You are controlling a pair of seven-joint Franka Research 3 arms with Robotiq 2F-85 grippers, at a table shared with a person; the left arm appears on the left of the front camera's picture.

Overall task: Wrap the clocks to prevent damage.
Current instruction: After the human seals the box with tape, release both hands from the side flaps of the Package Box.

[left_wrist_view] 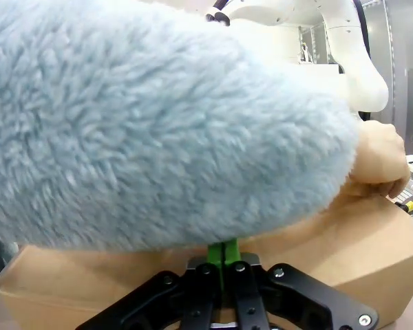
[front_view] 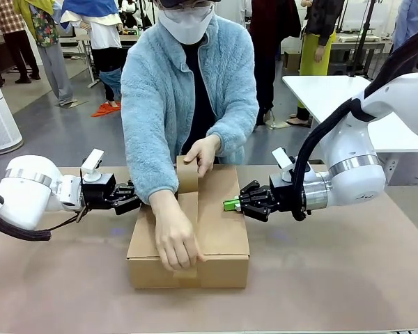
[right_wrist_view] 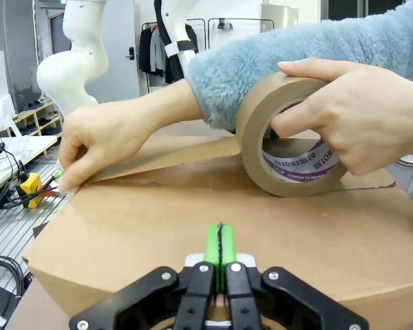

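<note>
In the front view, a brown-covered table (front_view: 348,278) is filling the lower half of the frame, with a grey floor, a white table and standing people behind it. A closed cardboard box (front_view: 219,229) is sitting at the centre, its long side running away from the camera. A person in a fluffy blue sleeve (front_view: 150,139) is leaning over it, one hand (front_view: 175,243) pressing brown tape at the near edge, the other hand (front_view: 202,153) holding a tape roll (front_view: 187,174) at the far edge. The left gripper (front_view: 134,198) is coming in from the left with its jaws pressed together, holding nothing, just beside the box's left side behind the forearm. The right gripper (front_view: 230,204) is reaching from the right, green pads shut and empty, over the box's right edge.

In the left wrist view, the blue sleeve (left_wrist_view: 158,124) is covering the upper frame; the box (left_wrist_view: 358,240) is lying across the bottom, just beyond the closed left gripper (left_wrist_view: 223,251).

In the right wrist view, the box top (right_wrist_view: 193,220) is spreading across the middle, with shelving and a white arm behind. The tape roll (right_wrist_view: 289,137) is standing on edge at upper right, a strip running left to the person's fingers (right_wrist_view: 89,151). The right gripper (right_wrist_view: 219,244) is sitting closed at bottom centre, at the box's near edge.
</note>
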